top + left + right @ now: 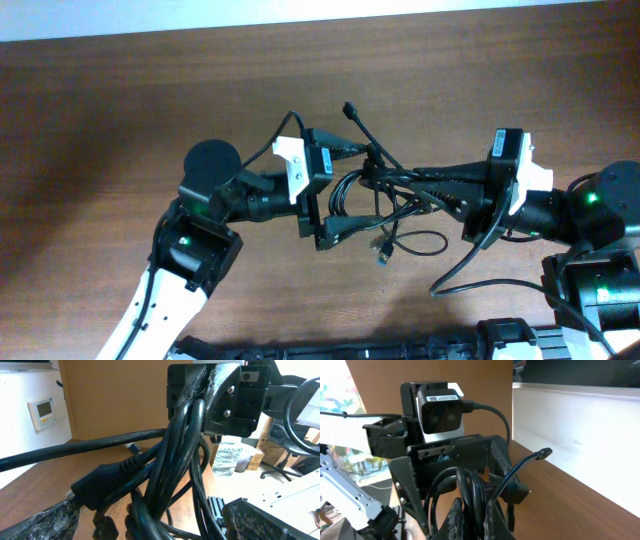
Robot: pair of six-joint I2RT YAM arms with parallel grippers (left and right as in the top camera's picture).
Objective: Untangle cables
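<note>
Cables [392, 200] knotted at frame centre, strung left-right: right jaws pinch the right end, left jaws spread wide astride the left.

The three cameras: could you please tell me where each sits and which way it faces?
Overhead: above the table, looking down on the left arm, right arm and cables.
Left wrist: on its arm, faces the right arm; open left fingers at the bottom.
Right wrist: on its arm, faces the left arm; right fingers pinch the cables.
Shared: all show the cables.
</note>
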